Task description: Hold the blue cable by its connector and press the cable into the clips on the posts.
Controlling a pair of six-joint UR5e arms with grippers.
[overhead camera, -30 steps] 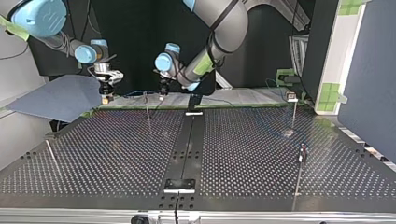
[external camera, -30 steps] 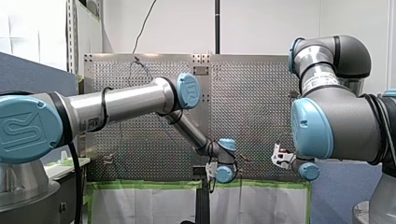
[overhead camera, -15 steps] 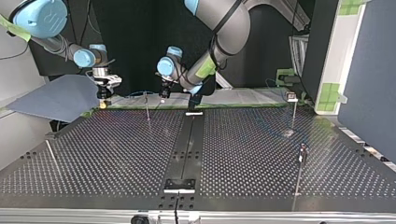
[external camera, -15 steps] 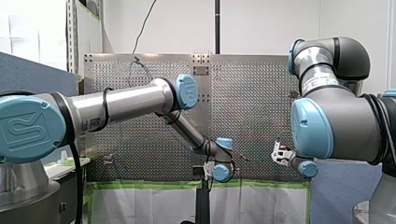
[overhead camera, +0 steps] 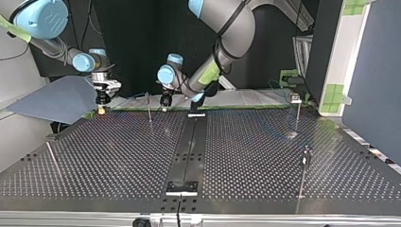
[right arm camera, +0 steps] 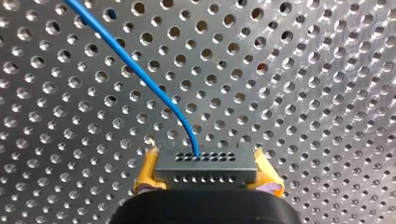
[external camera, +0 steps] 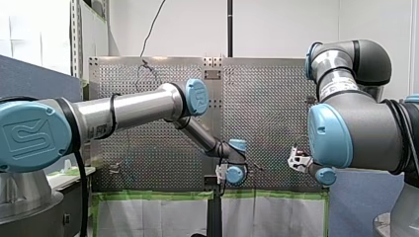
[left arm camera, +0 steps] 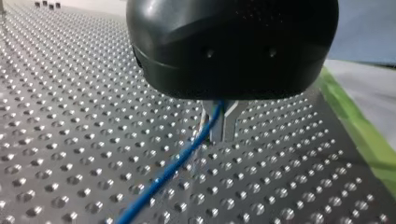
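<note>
I'm watching both arms at the far edge of the desk (overhead camera: 265, 156) in the top view. At that view's left my right arm (overhead camera: 84, 61) is showing, and the right jaws are clamped on the grey connector (right arm camera: 205, 165) — the yellow pads (right arm camera: 148, 171) are pressing on its two short ends, and its rows of small holes are facing the camera in the right wrist view. The blue cable (right arm camera: 135, 69) is leaving the connector's upper row near the middle and curving away over the perforated metal. From the top view's right my left arm (overhead camera: 222, 28) is stretching past the middle, and the left jaws are pointing down at the desk. In the left wrist view the two metal fingers (left arm camera: 229, 123) are sitting close together on the cable, which is running between them and then slanting off low across the holes. A thin post (overhead camera: 149, 108) is standing between the two sets of jaws in the top view, nearer the left jaws; I cannot tell whether the cable is touching it. A second post (overhead camera: 297, 116) and a third post (overhead camera: 303, 175) are standing well apart from the work — over at that view's right. A green strip (left arm camera: 362, 126) is edging the desk beside the left jaws.
</note>
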